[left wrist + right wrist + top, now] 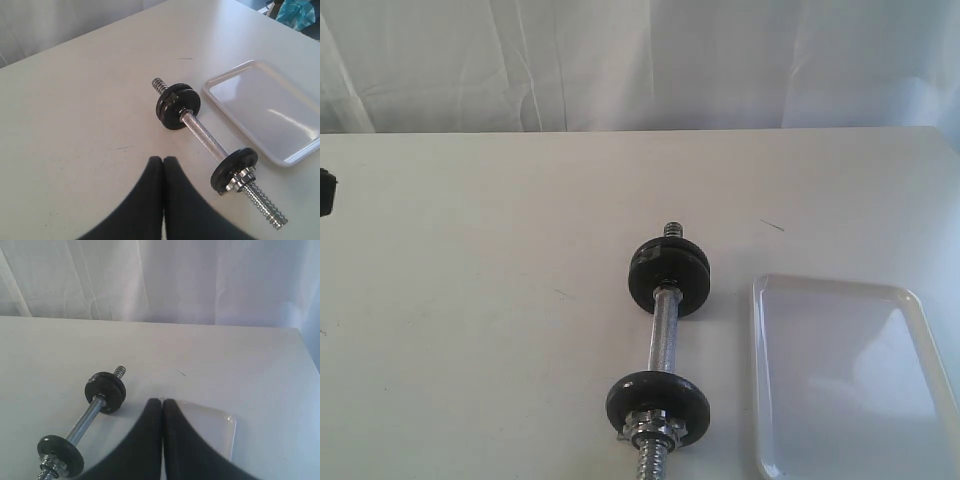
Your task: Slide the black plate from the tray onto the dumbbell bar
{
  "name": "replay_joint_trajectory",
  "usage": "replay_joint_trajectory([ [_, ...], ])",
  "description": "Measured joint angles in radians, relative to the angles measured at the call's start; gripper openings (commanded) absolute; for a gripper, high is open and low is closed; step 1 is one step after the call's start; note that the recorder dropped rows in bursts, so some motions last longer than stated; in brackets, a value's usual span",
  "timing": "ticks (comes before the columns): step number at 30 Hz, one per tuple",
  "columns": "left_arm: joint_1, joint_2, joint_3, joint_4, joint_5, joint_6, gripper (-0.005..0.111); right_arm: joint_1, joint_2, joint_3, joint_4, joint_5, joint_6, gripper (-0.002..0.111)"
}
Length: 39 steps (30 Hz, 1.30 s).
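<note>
Bar (664,330) one, tray (840,385) one

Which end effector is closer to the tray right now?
Right. The right end effector, shut, appears right at the rim of the tray in its wrist view. The left end effector, also shut, has the dumbbell lying between it and the tray.

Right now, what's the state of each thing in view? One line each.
Left end effector: shut, empty.
Right end effector: shut, empty.
Dumbbell bar: lying flat on the table, beside the tray.
Far plates: on the bar, no nut outside them.
Near plate: on the bar, nut against it.
Star nut: threaded on the bar's near end.
Tray: flat on the table, no plate in it.
</note>
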<state>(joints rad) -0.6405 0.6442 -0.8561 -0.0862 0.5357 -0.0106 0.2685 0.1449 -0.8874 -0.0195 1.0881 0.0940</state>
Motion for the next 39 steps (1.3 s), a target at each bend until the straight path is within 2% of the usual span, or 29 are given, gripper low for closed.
replay_joint_trajectory([
  [16, 0.008, -0.018, 0.016, 0.006, 0.006, -0.003, 0.0, 0.0, 0.0, 0.0, 0.002, 0.0, 0.002, 0.0],
  [18, 0.049, -0.038, 0.043, -0.021, 0.006, -0.003, 0.0, 0.0, 0.0, 0.0, 0.002, 0.0, 0.002, 0.0],
  [22, 0.197, -0.123, 0.124, -0.032, 0.004, -0.003, 0.0, 0.0, 0.0, 0.0, 0.002, 0.0, 0.002, 0.0],
  [24, 0.277, -0.19, 0.178, -0.032, 0.004, -0.003, 0.0, 0.0, 0.0, 0.0, 0.002, 0.0, 0.002, 0.0],
  [30, 0.446, -0.431, 0.359, -0.032, 0.006, -0.003, 0.0, 0.0, -0.002, 0.0, 0.002, 0.0, 0.002, 0.0],
  [34, 0.507, -0.552, 0.503, -0.032, 0.008, -0.003, 0.0, 0.0, -0.002, 0.0, 0.002, 0.0, 0.002, 0.0],
  [36, 0.514, -0.566, 0.548, -0.032, 0.006, -0.003, 0.0, 0.0, -0.002, 0.0, 0.002, 0.0, 0.002, 0.0],
  [39, 0.514, -0.566, 0.556, -0.032, -0.004, -0.003, 0.0, 0.0, -0.002, 0.0, 0.002, 0.0, 0.002, 0.0],
])
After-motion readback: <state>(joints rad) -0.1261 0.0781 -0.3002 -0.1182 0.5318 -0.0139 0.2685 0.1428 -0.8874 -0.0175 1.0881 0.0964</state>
